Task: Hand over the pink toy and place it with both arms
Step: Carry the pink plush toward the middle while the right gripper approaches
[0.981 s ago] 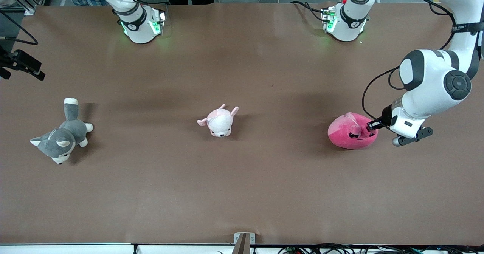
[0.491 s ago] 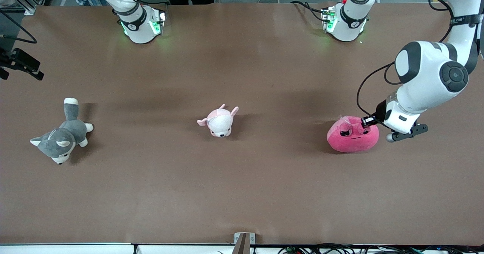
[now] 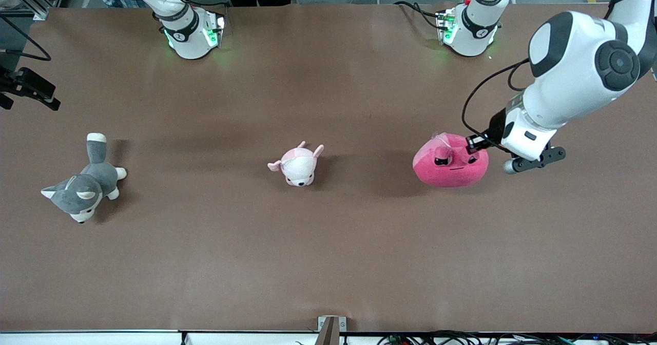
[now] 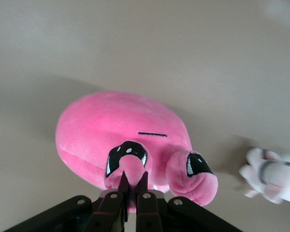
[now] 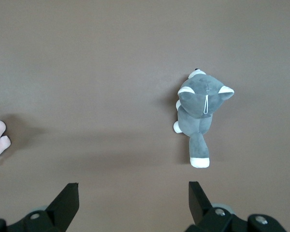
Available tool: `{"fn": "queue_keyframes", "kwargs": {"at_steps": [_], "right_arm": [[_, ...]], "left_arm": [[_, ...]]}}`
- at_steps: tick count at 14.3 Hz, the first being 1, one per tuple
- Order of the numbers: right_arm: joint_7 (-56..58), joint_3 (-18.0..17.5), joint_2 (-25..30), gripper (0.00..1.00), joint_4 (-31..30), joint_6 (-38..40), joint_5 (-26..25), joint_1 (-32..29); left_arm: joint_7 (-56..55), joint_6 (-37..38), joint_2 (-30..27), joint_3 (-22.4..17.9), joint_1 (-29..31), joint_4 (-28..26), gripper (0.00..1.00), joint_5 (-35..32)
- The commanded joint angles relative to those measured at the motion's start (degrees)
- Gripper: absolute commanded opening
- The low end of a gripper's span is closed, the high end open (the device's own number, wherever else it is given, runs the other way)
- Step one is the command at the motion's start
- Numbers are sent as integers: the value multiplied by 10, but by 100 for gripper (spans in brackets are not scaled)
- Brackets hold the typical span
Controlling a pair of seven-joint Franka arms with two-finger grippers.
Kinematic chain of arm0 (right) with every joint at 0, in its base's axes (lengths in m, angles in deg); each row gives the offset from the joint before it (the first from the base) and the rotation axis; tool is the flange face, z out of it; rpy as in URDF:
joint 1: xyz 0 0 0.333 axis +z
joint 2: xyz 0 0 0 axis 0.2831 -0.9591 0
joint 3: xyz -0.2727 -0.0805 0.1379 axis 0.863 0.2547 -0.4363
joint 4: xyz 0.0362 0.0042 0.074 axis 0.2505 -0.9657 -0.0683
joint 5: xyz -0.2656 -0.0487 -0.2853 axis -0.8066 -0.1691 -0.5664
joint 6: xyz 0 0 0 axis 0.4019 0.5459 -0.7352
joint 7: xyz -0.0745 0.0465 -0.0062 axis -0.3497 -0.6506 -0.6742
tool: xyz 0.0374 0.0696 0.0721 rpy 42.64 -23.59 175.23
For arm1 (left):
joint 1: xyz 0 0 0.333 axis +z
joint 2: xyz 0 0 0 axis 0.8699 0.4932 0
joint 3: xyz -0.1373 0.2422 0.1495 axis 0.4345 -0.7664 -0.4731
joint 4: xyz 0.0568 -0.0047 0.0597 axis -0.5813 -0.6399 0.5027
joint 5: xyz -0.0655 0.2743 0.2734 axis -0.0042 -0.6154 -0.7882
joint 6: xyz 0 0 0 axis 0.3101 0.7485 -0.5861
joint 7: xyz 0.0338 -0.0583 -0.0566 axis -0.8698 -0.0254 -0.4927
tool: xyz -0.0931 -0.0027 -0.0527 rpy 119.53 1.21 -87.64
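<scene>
The rounded hot-pink plush toy, dome-shaped, with a lighter pink patch, angry black eyes and a thin straight mouth, hangs lifted over the table toward the left arm's end. The left arm's black two-finger gripper pinches a fold of its top, fingers pressed together on the fabric just beside one eye. Its face points toward the front camera, and its body sags below the fingertips.

No legible text, label, brand or number anywhere; small marks on arm bands unreadable.
</scene>
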Motion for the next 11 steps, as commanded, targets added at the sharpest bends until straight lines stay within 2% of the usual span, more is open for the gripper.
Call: {"fn": "queue_keyframes", "kwargs": {"at_steps": [1, 2, 6, 8, 11], "right_arm": [[0, 2, 4, 100, -7, 11, 11, 1], [-2, 2, 2, 100, -7, 12, 21, 1], [-3, 4, -7, 100, -7, 24, 160, 1], [-3, 2, -16, 93, -6, 22, 215, 7], [-1, 0, -39, 85, -5, 16, 266, 27]], "left_arm": [[-48, 34, 10, 30, -1, 48, 0, 20], [-69, 34, 11, 44, -3, 52, 0, 21], [-174, 34, 28, 123, -4, 98, 0, 21], [-223, 32, 47, 166, -8, 121, 0, 20], [-270, 25, 75, 179, -58, 132, 0, 20]]}}
